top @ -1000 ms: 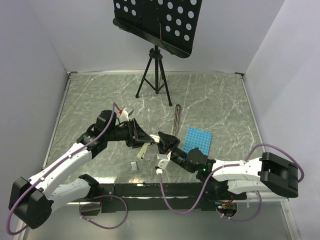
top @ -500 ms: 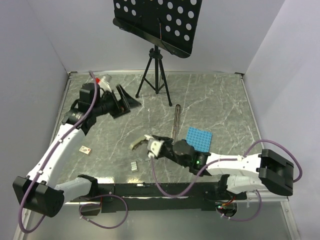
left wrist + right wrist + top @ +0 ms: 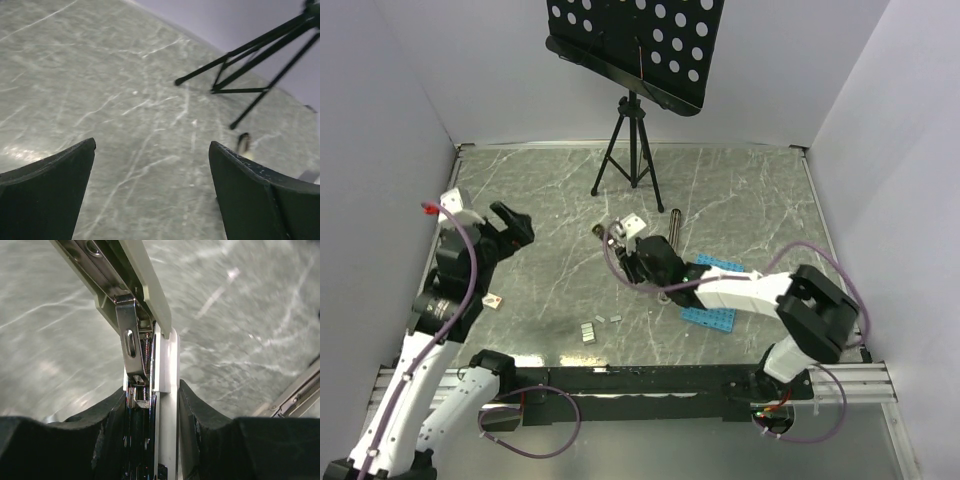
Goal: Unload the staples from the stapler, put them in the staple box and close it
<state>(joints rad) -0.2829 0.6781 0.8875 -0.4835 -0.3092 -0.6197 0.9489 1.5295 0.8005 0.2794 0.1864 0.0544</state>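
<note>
Silver staples point(image 3: 588, 331) lie out, seven o'clock from the stapler point(image 3: 131, 335) our right gripper point(image 3: 152, 400) pinches; left gripper point(image 3: 152, 147) spread. Maybe more inside.

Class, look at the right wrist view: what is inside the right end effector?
The right end effector grips the stapler. The stapler's front end is covered by the fingers; whether it is loaded cannot be seen.

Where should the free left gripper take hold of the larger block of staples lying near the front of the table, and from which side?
Probably from straight above, pinching the staple block across its two opposite side faces. It lies flat and low on the table, with bare surface beside it, so it cannot be scooped from the side. The left gripper is open and empty.
</note>
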